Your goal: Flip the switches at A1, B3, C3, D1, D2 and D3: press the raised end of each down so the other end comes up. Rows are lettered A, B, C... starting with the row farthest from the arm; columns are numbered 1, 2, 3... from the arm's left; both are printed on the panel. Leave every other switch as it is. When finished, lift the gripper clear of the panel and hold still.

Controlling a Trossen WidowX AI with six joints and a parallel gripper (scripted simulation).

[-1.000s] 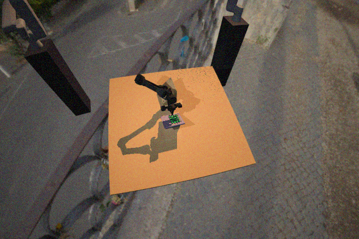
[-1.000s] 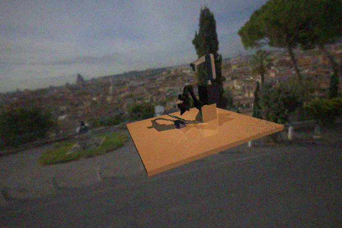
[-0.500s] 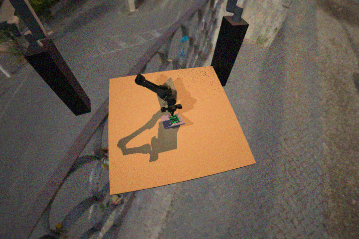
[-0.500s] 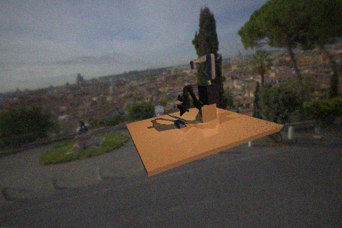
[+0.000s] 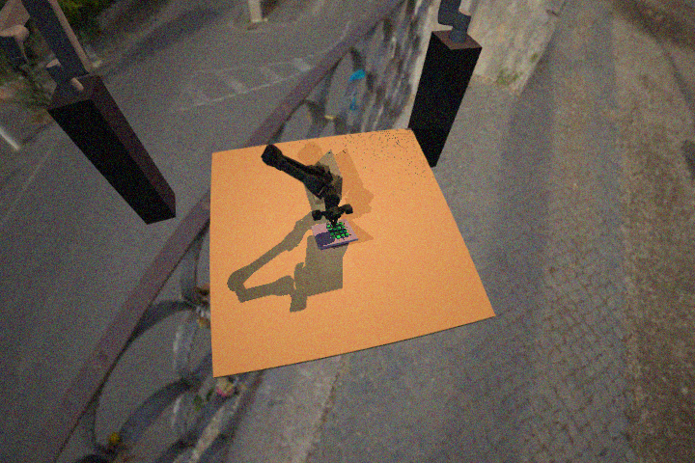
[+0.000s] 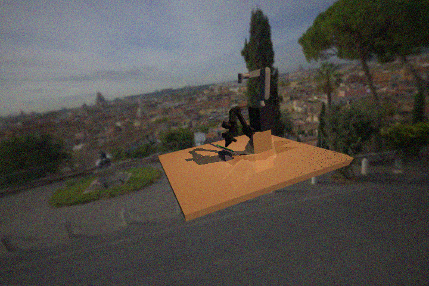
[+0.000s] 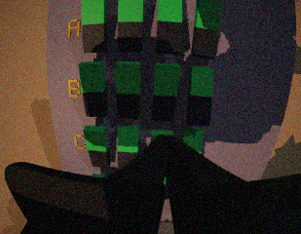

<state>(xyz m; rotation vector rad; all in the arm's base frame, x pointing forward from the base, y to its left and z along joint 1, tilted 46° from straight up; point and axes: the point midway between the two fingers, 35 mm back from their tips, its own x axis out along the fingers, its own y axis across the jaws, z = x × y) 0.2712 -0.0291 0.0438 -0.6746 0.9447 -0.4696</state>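
Outdoors, an orange table [image 5: 403, 284] carries a mauve switch panel [image 7: 62, 78] with green rockers; the gripper [image 7: 165, 150] hovers closed, empty.

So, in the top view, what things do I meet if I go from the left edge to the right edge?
Left dark post → left edge of the orange table → the arm's raised elbow → switch panel with the shut gripper over it → right dark post.
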